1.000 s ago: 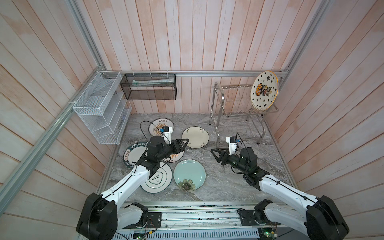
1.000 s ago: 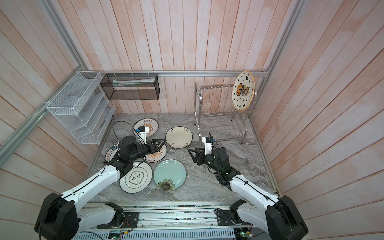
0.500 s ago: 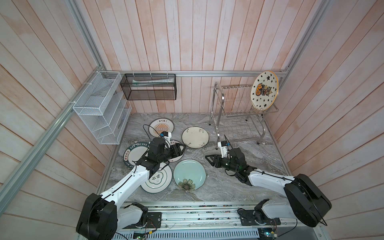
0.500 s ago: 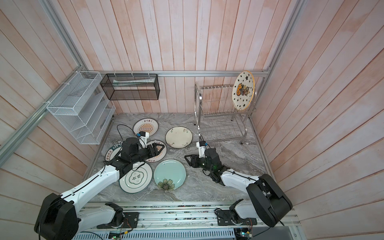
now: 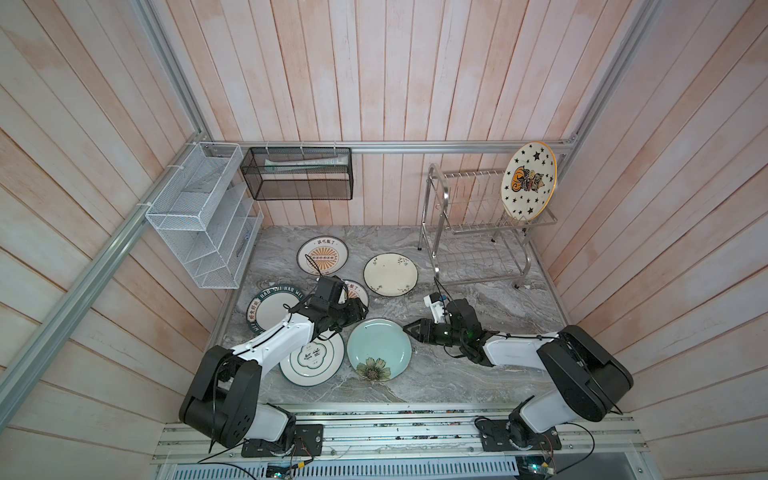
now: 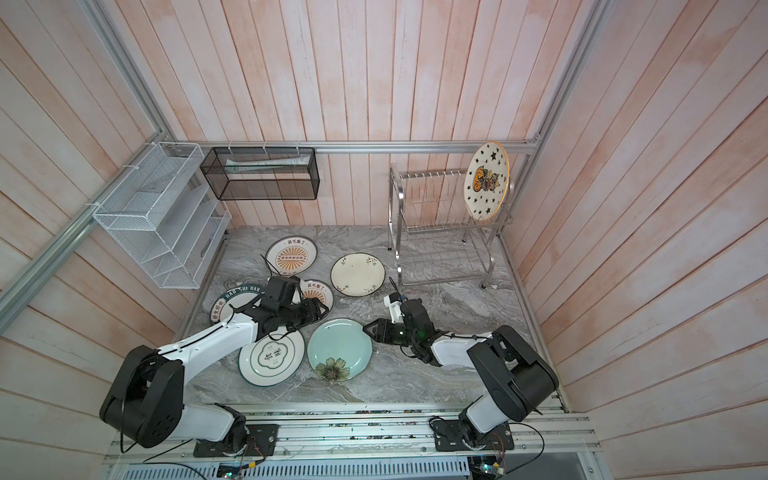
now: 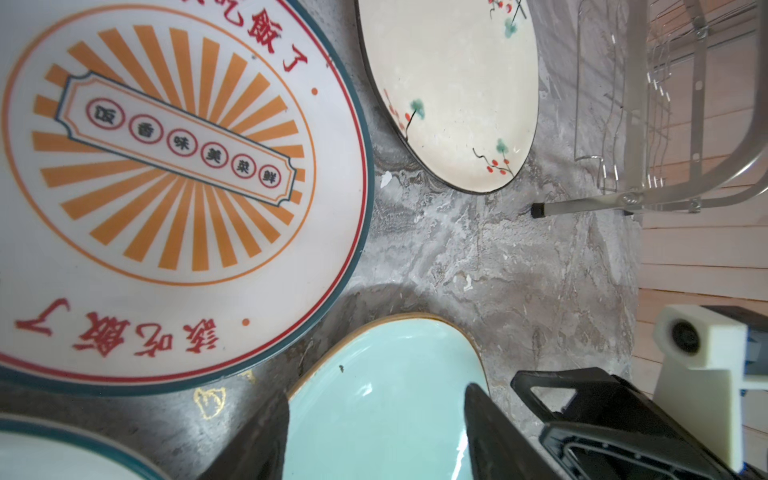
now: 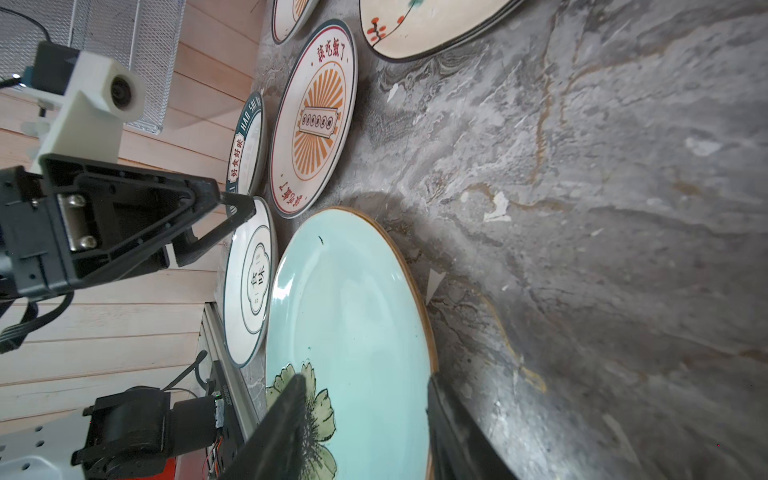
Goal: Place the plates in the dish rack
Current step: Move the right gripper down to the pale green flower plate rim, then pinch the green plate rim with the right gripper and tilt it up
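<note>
Evidently the right gripper (image 8: 365, 395), jaws apart, is straddling the rim of the pale-blue plate (image 8: 353, 299) to pinch it; the left gripper (image 7: 376, 395) is hovering wide.

Pale-blue plate (image 6: 338, 349) lies flat. Right gripper (image 6: 368, 331) at its rim, dish rack (image 6: 394, 208) side. Left gripper (image 6: 323, 309) near its far edge. Star plate (image 6: 486, 180) upright in the dish rack, well apart.

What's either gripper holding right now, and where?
Nothing yet. Right gripper straddles the rim of the pale-blue flower plate, jaws apart; left gripper open, empty.
</note>
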`<state>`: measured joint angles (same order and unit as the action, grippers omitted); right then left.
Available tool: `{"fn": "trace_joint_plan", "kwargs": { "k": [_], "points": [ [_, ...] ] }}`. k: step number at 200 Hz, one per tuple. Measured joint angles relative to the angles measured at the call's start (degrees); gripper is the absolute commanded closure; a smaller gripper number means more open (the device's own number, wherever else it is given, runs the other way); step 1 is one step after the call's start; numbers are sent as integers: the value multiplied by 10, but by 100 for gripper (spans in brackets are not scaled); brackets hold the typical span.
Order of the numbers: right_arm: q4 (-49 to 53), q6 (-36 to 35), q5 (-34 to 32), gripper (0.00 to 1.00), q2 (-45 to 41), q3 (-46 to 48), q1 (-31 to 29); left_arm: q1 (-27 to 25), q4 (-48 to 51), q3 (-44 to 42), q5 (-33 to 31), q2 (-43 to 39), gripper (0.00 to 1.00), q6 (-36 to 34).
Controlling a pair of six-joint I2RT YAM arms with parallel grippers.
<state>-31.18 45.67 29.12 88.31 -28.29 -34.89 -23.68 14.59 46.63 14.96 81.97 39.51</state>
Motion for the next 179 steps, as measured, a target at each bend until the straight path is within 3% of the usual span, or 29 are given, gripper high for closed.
{"fn": "trace_joint_plan", "kwargs": {
  "k": [90,179],
  "points": [
    [22,26,14,55,38,0,-4,0,-1,12,-3,0,32,-1],
    [-19,73,27,69,75,0,-19,0,-10,12,-2,0,32,-1]
  ]
}}
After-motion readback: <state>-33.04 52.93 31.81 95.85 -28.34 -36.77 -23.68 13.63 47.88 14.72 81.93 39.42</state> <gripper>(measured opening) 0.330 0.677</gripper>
